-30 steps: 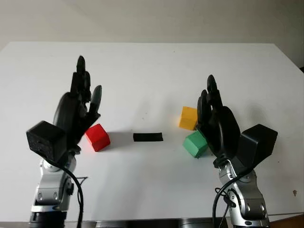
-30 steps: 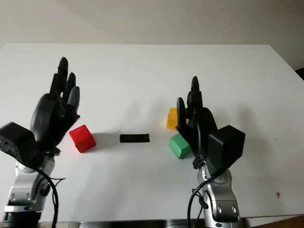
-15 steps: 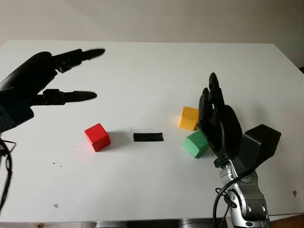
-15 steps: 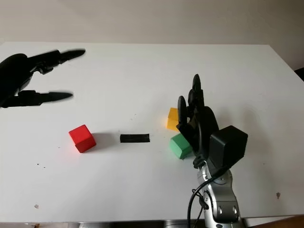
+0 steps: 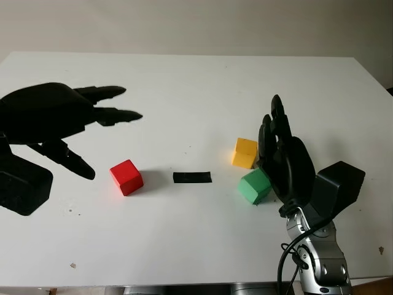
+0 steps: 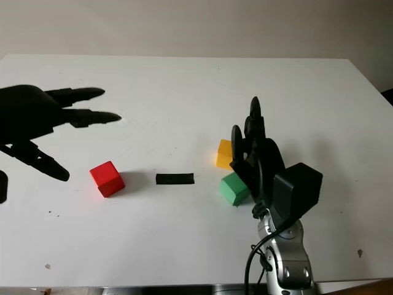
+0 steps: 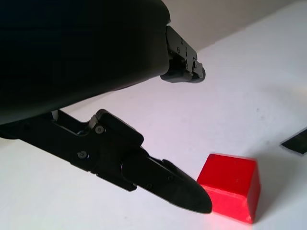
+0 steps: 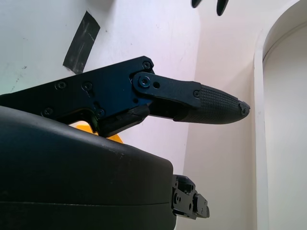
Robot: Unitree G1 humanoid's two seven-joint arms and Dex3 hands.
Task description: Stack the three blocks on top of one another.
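A red block (image 5: pixel 126 177) sits on the white table (image 5: pixel 196 239) at the left; it also appears in the left wrist view (image 7: pixel 230 187) just beyond the thumb's fingertip (image 7: pixel 192 201). My left hand (image 5: pixel 109 140) hovers open above and to the left of it, palm down, touching nothing. A yellow block (image 5: pixel 244 152) and a green block (image 5: pixel 254 186) sit close together at the right, the yellow one farther back. My right hand (image 5: pixel 272 123) stands open and upright just right of those two, holding nothing.
A black strip of tape (image 5: pixel 192 177) lies flat between the red block and the green block, and shows in the right wrist view as tape (image 8: pixel 81 40). A pale wall rises behind the table's far edge (image 5: pixel 184 54).
The left hand left its upright stance beside the red block, turned its fingers to the right, and now hangs palm down. The right hand and the blocks stayed put.
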